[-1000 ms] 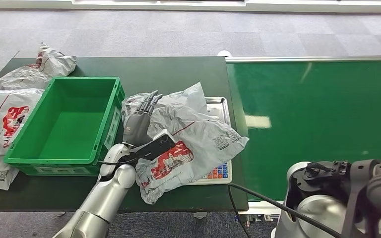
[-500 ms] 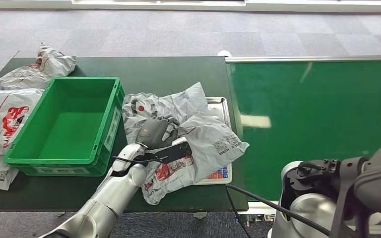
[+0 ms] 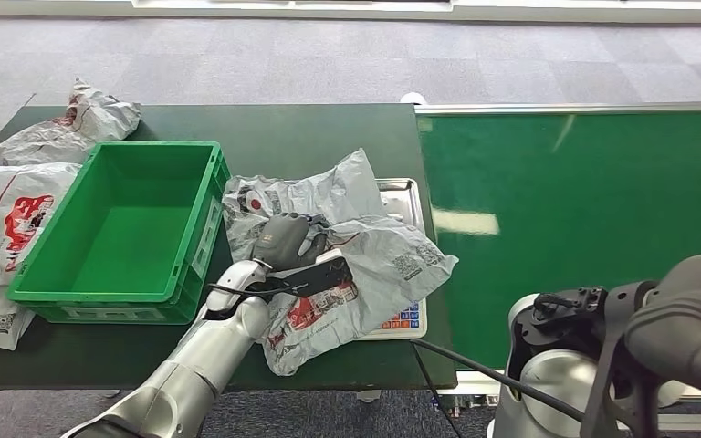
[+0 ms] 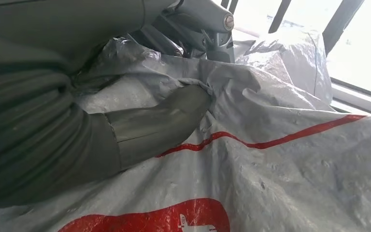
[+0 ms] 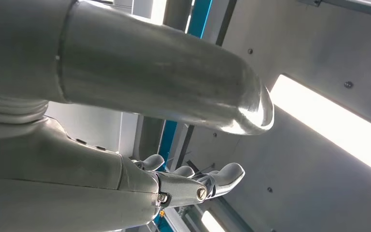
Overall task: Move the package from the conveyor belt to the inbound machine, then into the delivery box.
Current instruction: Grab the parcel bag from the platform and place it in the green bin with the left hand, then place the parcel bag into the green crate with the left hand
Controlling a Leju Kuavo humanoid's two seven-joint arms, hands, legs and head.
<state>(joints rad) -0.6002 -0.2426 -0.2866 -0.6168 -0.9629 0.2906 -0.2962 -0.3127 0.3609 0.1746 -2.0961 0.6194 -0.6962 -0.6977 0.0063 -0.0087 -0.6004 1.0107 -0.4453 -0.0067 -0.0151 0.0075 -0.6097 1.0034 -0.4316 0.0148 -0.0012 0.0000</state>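
The left hand has its fingers clamped on the crumpled grey package, which lies across the scale tray beside the green box, its long axis slanting toward the worktop's front edge; right hand fingers apart.

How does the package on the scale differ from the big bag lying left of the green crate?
The package is crumpled and bunched up, lying on the scale; the bag lies fairly flat on the table. The left hand grips the package with its fingers curled into the plastic; nothing touches the bag. The bag runs past the picture's edge; the package shows whole. Both are grey plastic with red print.
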